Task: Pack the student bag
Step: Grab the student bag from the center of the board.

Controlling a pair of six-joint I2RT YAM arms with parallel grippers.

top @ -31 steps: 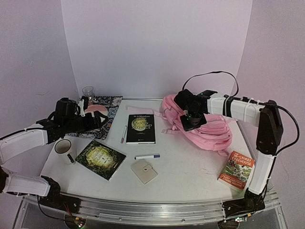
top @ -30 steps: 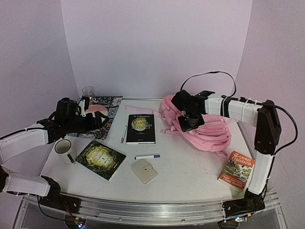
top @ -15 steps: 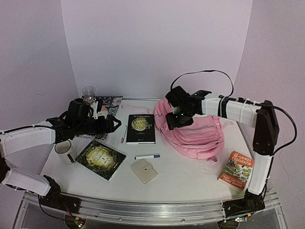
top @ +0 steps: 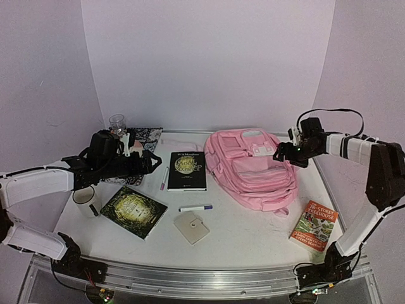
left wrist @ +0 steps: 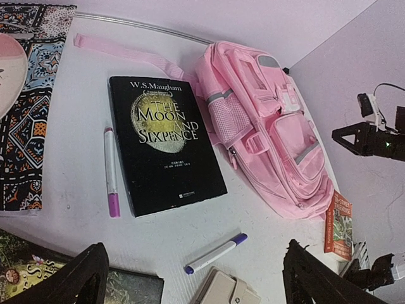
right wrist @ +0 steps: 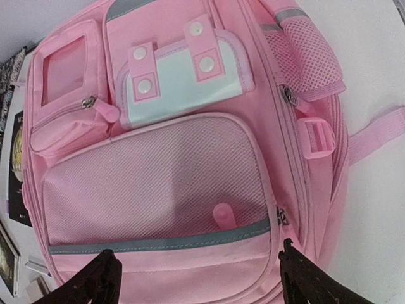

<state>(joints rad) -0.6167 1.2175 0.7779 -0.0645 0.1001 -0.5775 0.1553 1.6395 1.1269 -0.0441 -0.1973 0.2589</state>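
Ahead of right gripper point(right wrist: 197, 249): student bag point(top: 253, 168), flat, pockets up
Right gripper: wide open, nothing held
Left gripper point(left wrist: 197, 247): open wide, empty, black book point(left wrist: 163, 142) ahead

Pale-pink student bag point(top: 253, 174), flat on the far right of the table point(top: 253, 237), front pockets up, top end farthest back; mesh pocket, grey trim, white snap-buttoned flap; one strap trailing left.

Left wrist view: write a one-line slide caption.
Pink backpack lying flat beside a black book, a pink pen and a purple-capped marker.
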